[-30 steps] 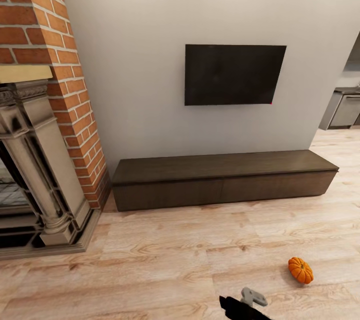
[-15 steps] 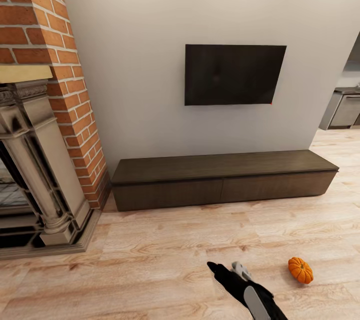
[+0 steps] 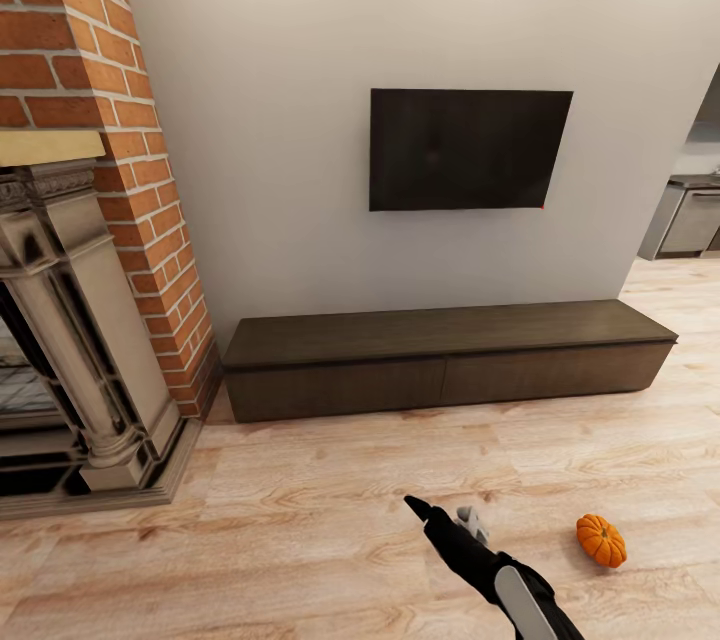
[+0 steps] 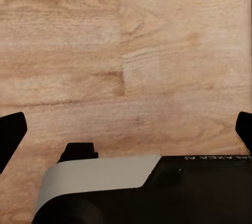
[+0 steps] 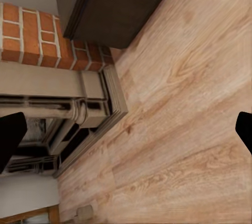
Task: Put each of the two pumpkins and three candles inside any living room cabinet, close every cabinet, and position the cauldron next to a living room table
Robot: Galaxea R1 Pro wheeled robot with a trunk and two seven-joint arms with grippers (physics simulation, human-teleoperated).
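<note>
**A:** so where's everything sitting right now?

**B:** right gripper is low over the wood floor, arm stretched forward toward the cabinet. The small pumpkin is on the floor off to the gripper's right, near but clearly apart from it, not touching. The cabinet is ahead of the gripper against the wall, drawer fronts flush, looks closed.

**A:** claw clenched or released?

**B:** released. In the right wrist view the fingertips sit at opposite edges with a big gap, nothing between them. Same for the left gripper: fingers spread wide, just bare floor past them.

**A:** anything else around?

**B:** brick fireplace off to the gripper's left, and a dark TV on the wall above the cabinet.
</note>
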